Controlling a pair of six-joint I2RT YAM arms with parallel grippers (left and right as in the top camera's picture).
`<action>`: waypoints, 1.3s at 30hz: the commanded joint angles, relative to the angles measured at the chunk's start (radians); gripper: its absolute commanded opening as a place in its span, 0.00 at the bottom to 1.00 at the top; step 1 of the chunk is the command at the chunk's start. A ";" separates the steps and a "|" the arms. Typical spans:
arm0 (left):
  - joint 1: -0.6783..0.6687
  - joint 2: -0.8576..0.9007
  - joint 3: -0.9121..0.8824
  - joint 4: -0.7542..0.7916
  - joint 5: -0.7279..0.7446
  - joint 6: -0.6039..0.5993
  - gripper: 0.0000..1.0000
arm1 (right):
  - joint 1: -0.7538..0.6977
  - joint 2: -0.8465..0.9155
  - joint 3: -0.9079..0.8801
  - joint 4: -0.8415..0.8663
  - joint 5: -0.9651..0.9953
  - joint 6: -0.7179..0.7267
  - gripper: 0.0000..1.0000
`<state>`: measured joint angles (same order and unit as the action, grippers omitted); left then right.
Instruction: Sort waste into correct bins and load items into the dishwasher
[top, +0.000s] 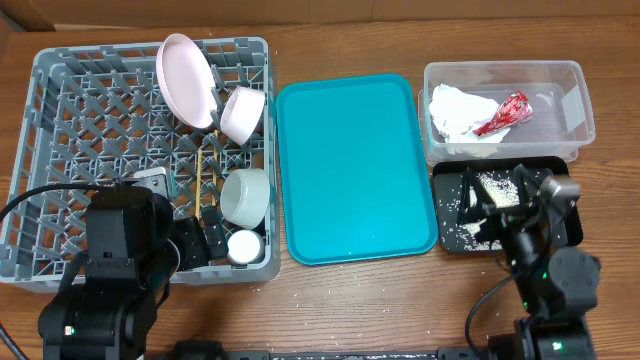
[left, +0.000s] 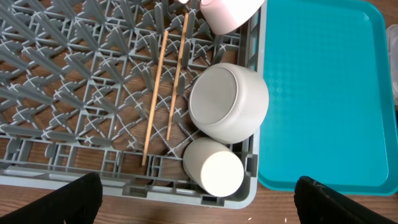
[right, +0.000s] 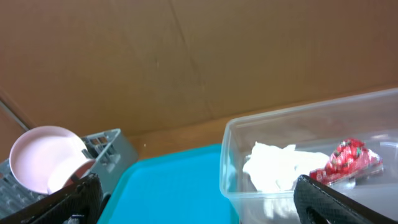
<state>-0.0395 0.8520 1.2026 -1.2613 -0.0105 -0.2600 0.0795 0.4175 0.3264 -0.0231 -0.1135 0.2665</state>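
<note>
Grey rack (top: 80, 120) — one plate (top: 188, 80), two bowls (top: 245, 195), one cup (top: 243, 246), two chopsticks (left: 156, 96).

I record at nine o'clock the dish rack (top: 60, 120) — grey plastic, matt. In it the chopsticks (left: 155, 93) are bare wood, and the bowl (left: 229, 102) is smooth with a dull sheen. At centre the teal tray (top: 355, 170) is smooth plastic. At two o'clock the tub (top: 500, 70) — clear, glossy plastic — holds the napkin (top: 455, 110), crumpled paper, and the wrapper (top: 503, 113), shiny and crinkled.

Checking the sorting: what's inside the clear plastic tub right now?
A crumpled white napkin and a shiny red wrapper lie side by side in the clear tub. Anything beneath the napkin is covered and cannot be seen.
</note>
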 joint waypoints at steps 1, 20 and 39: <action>-0.006 -0.001 0.002 0.001 0.011 -0.013 1.00 | 0.005 -0.120 -0.126 0.050 -0.012 -0.005 1.00; -0.006 -0.001 0.002 0.001 0.011 -0.013 1.00 | 0.005 -0.410 -0.319 -0.002 -0.011 -0.009 1.00; -0.006 -0.001 0.002 0.001 0.011 -0.013 1.00 | 0.032 -0.415 -0.319 -0.050 -0.012 -0.006 1.00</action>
<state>-0.0395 0.8520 1.2026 -1.2613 -0.0105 -0.2604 0.1062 0.0147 0.0185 -0.0757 -0.1261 0.2615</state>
